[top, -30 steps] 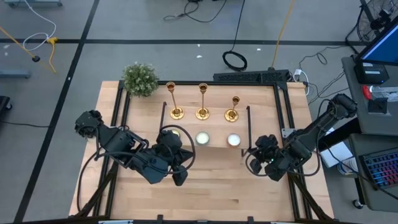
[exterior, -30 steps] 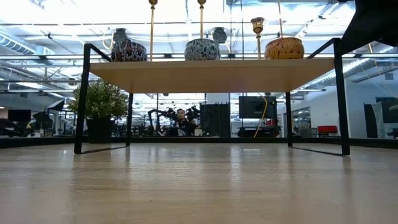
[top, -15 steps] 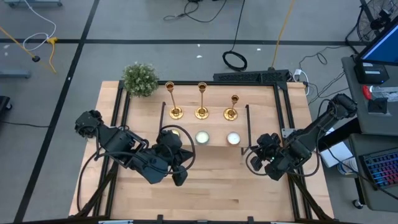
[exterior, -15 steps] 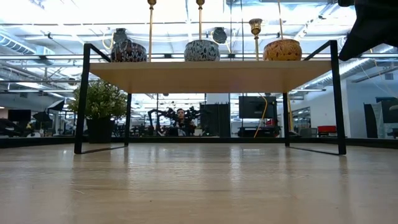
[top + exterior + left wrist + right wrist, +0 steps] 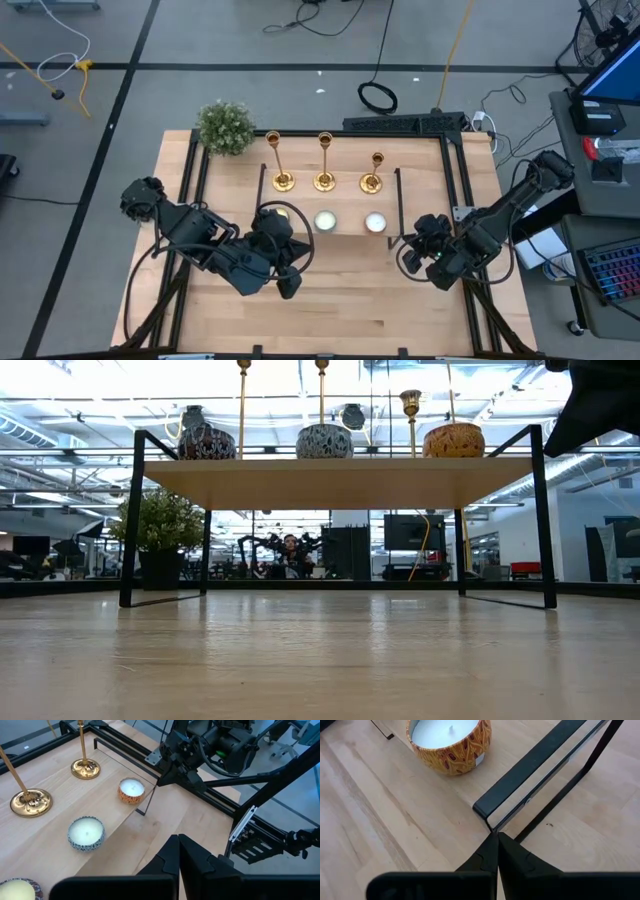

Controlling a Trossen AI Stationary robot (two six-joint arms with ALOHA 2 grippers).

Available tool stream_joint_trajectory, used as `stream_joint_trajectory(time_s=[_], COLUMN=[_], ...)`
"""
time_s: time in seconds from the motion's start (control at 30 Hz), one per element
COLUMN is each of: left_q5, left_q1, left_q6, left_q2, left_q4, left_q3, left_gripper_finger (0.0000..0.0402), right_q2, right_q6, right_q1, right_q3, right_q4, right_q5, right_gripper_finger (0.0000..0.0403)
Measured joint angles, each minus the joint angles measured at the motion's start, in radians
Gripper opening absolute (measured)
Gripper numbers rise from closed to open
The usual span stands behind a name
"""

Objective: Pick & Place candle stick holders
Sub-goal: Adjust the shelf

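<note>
Three gold candle stick holders stand upright on their round bases along the far side of a wooden shelf with a black wire frame. In the low view their stems rise above the shelf top. My right gripper is shut at the shelf's right end, by the frame's near corner. My left gripper is shut and hangs over the table in front of the shelf's left part, with nothing in it. In its wrist view, two of the holders show beyond its fingers. My right gripper's shut fingertips meet the near right corner of the shelf's black frame. They slant down at it from the table's near right. The tips lie right at the corner, so I cannot tell whether they press on it. The shelf stands on the table.
Three candles in patterned jars sit along the shelf's near side. A small potted plant stands at the table's far left corner. Bare wooden table lies in front of the shelf.
The shelf's right end, with what stands on it, has slid a little toward the table's left; the low view shows its right leg and the orange candle shifted that way. My right gripper has rolled slightly at the frame corner. My left arm has kept still.
</note>
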Motion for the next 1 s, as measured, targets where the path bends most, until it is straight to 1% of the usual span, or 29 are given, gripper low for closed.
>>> stream_joint_trajectory(time_s=[1.0], left_q5=[0.0], left_q1=[0.0], left_q6=[0.002], left_q2=[0.0], left_q4=[-0.029], left_q3=[0.0], left_gripper_finger=[0.0006], right_q2=[0.0], right_q6=[-0.007], right_q1=[0.002], right_q3=[0.0], right_q4=[0.029], right_q5=[0.001], right_gripper_finger=[0.0])
